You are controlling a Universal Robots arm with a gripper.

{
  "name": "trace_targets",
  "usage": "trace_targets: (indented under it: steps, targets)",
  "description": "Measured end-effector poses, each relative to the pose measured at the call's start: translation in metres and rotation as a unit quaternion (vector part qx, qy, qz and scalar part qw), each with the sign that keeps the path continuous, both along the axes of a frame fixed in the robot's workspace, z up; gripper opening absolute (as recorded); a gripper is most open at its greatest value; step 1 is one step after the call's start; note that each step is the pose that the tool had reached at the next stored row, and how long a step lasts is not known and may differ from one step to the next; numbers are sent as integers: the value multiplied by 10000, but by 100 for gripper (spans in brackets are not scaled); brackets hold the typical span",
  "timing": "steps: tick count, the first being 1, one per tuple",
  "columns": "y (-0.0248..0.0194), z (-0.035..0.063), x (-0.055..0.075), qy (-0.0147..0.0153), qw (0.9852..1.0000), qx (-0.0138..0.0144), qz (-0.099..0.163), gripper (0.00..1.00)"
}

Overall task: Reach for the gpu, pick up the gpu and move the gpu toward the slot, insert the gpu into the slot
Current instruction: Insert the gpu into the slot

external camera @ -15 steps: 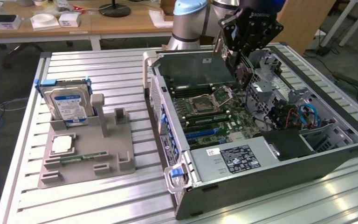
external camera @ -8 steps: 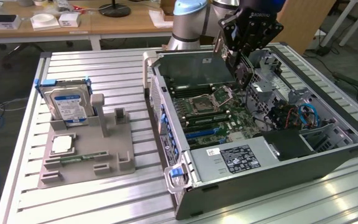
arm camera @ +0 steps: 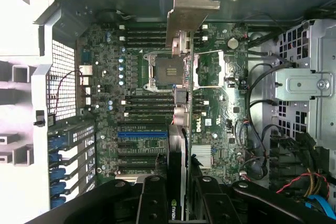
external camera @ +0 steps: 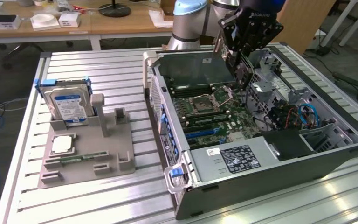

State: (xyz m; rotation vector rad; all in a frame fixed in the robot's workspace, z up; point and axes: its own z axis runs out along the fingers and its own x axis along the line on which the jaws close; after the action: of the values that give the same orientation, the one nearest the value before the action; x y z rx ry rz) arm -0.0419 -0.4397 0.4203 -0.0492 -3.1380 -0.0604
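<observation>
1. Here, the black two-fingered gripper (arm camera: 180,198) is clenched on the gpu (arm camera: 176,171), a thin flat black circuit card. It pinches the card's upper edge so that the connector edge hangs free underneath.
2. At the card's end away from the grip sits its bent silver metal bracket (arm camera: 190,3). Held edge-down like this, the card still needs turning before it can be lowered into a connector.
3. Beneath the gripper lies the green motherboard (arm camera: 220,129), inside the open dark-grey tower case (external camera: 260,182). The card appears to hang above it without touching.
4. The slot (arm camera: 142,135), a long narrow blue plastic strip, lies below and to one side of the card. The card seems to run crosswise to it, so I judge insertion not yet begun.
5. Well away from the gripper, outside the case, a silver hard drive with a blue label (external camera: 68,105) stands upright in a grey moulded fixture (external camera: 113,140), probably propped that way for easy grasping.
</observation>
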Motion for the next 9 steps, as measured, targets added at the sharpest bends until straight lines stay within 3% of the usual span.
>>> trace_targets:
  steps: [3, 9]
  targets:
    - [0, 0, 0, 0, 10000, 0, 52, 26]
    - [-2, 0, -2, 0, 9992, 0, 399, 26]
